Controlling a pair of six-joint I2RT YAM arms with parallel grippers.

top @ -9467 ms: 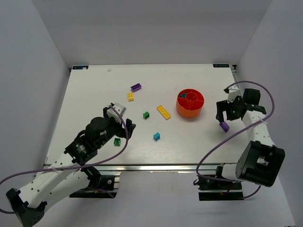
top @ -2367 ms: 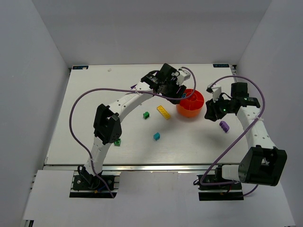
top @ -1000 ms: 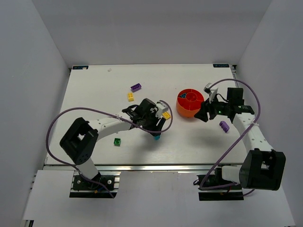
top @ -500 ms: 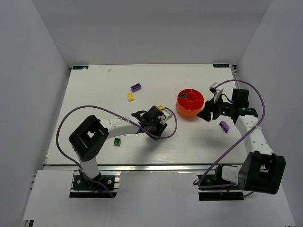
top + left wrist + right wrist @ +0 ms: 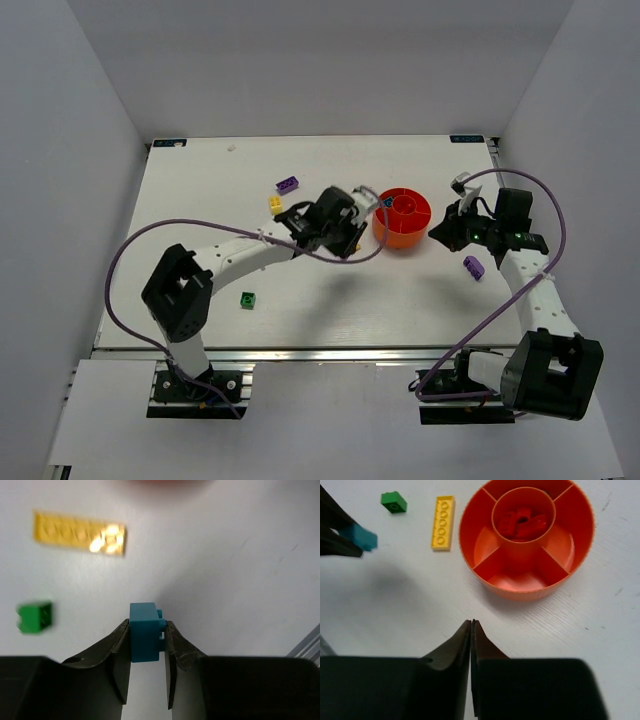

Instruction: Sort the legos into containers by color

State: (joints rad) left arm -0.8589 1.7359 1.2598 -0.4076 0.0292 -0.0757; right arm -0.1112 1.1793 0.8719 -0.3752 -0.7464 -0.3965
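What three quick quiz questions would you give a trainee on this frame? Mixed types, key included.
1. True or false: the right jaws are clamped on something.
2. The brick pinched in the left jaws is: A red, B teal, C yellow.
3. Which compartment of the bowl holds the red bricks?

Key: 1 false, they are shut with nothing between them. 2 B. 3 the round centre cup.

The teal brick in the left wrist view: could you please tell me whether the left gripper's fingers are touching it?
Touching. The left wrist view shows the teal brick pinched between both fingers of the left gripper, with no gap.
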